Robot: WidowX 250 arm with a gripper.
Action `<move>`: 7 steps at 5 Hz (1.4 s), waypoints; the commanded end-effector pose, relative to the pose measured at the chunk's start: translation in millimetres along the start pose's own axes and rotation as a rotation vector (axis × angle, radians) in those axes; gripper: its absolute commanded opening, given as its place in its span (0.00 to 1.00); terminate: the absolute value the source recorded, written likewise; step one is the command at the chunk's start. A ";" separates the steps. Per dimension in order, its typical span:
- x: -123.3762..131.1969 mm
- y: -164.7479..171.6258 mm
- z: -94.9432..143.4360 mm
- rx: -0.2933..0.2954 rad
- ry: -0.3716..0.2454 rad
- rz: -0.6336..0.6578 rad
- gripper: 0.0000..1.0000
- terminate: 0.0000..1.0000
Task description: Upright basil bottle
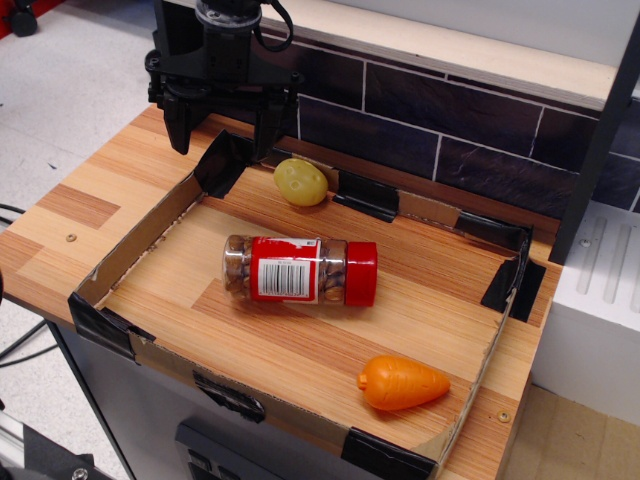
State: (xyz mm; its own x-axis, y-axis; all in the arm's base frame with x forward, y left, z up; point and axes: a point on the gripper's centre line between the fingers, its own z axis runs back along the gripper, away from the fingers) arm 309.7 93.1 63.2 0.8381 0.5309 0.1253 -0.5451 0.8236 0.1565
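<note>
Gripper (222,120) hangs over far-left corner of cardboard tray (150,235), fingers spread, holding nothing. Basil bottle (300,270) lies on its side mid-tray, cap right; carrot toy (403,383) near-right, yellow-green ball (300,181) by far wall.

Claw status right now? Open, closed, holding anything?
Claw: open, empty, up at the back-left corner of the cardboard tray. The basil bottle lies on its side mid-tray, untouched.
</note>
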 end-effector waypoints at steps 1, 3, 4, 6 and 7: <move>0.0 0.0 0.0 0.000 0.000 0.000 1.00 0.00; -38.5 -5.6 54.1 -0.134 -0.099 -0.268 1.00 0.00; -60.2 -19.7 65.0 -0.115 -0.128 -0.523 1.00 0.00; -75.8 -46.5 61.4 -0.118 -0.103 -1.037 1.00 0.00; -80.0 -53.5 59.3 -0.142 -0.121 -1.246 1.00 0.00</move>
State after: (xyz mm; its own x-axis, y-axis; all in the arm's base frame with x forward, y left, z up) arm 269.8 -12.6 94.4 0.7729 -0.6337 0.0328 0.6283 0.7715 0.1004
